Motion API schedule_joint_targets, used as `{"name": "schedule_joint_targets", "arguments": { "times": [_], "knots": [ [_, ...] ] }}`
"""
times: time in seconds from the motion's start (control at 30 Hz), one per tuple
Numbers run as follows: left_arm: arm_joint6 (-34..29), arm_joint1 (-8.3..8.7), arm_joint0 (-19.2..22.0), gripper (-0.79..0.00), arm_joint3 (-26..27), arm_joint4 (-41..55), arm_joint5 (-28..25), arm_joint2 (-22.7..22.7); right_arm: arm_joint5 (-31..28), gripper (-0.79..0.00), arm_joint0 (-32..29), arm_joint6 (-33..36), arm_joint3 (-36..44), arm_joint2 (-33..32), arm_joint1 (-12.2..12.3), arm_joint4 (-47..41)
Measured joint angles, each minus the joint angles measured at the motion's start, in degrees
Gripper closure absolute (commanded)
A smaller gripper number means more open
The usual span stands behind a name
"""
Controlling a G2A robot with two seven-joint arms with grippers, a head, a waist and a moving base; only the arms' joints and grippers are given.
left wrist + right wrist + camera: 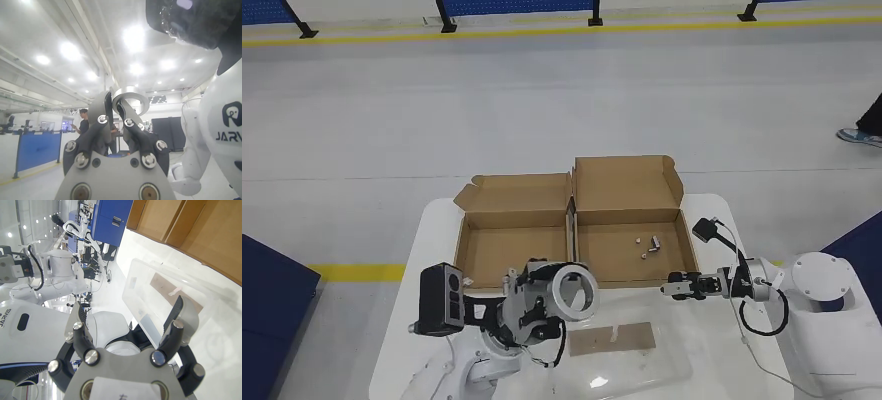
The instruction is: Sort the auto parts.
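Observation:
My left gripper (114, 106) is shut on the rim of a shiny metal ring (132, 100), tilted upward toward the ceiling. From above, the metal ring (574, 291) hangs over the table just in front of the left cardboard box (512, 255). The right cardboard box (632, 235) holds three small metal parts (649, 246). My right gripper (128, 306) is open with nothing between its fingers, beside the clear plastic tray (143, 289); in the top view the right gripper (672, 286) sits just in front of the right box's front corner.
The clear plastic tray (682, 365) lies at the table's front with a brown cardboard sheet (612, 340) in it. Both boxes have their lids folded back. The white table (432, 225) ends close beside the boxes.

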State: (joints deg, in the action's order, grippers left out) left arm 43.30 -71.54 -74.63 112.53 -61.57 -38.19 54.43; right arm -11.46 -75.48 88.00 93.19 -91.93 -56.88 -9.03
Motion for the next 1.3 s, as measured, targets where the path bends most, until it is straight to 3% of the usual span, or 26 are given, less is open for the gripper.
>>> {"name": "schedule_joint_targets", "arguments": {
  "times": [0.27, 0.57, 0.83, 1.3],
  "knots": [
    [-2.07, 0.5, -2.26, 0.0, -3.33, -0.74, -1.33, 3.4, 0.0, -0.785, 0.0, 0.0, 0.0, 0.0, 0.0, 0.0],
    [-2.46, 0.53, -2.4, 0.0, -3.42, -1.05, -1.24, 3.49, 0.0, -0.785, 0.0, 0.0, 0.0, 0.0, 0.0, 0.0],
    [-13.74, 1.0, -3.61, 0.0, -4.49, -2.49, 1.48, 5.58, 0.0, -0.785, 0.0, 0.0, 0.0, 0.0, 0.0, 0.0],
    [-19.09, 2.26, -6.28, 0.0, -7.02, -2.62, -3.56, 10.77, 0.0, -0.785, 0.0, 0.0, 0.0, 0.0, 0.0, 0.0]
  ]
}}
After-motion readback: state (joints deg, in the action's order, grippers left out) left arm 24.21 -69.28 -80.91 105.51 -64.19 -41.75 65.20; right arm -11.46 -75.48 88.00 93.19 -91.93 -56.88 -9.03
